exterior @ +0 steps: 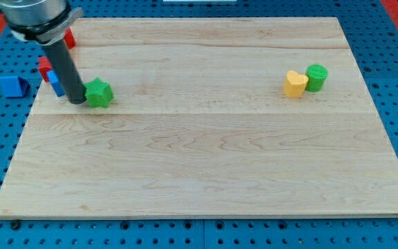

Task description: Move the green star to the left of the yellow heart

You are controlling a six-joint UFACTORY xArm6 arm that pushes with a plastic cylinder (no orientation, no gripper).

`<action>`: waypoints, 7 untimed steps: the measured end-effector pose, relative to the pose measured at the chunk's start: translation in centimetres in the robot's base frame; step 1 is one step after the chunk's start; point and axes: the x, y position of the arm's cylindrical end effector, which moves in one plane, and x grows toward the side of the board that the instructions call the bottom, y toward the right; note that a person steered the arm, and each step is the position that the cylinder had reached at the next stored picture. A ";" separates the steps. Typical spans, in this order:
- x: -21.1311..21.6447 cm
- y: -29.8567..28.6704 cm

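Green star (99, 93) sits in the upper left of the frame on the wooden counter (206, 173), with the tip (77, 101) of the dark rod touching, or all but touching, its left flank. No pincer is fitted to this arm, so nothing is clasped and there is no open or closed state to report; the rod can only shove.

The yellow heart (295, 84) lies far across the counter in the upper right of the frame, at nearly the same height in the picture as the star and only slightly higher. A green cylinder (316, 77) stands just beside the heart on its right, apparently touching it. The governing relation is therefore a near-horizontal line: tip, then star, then heart, read from left to right. Because the tip is already on the side of the star away from the heart, a rightward push looks correctly set up.

Most of the travel appears still to be done. The star must stop short of the heart, on its left.

Red blocks (45, 68) and blue blocks (10, 86) cluster at the counter's upper left edge, partly hidden behind the rod; the blue ones are a cube and a triangle.
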 end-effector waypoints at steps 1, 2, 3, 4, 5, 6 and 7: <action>-0.9 4.8; -0.7 10.8; -1.4 9.2; -3.5 10.2; -3.7 19.2; -3.0 28.9; -0.8 25.7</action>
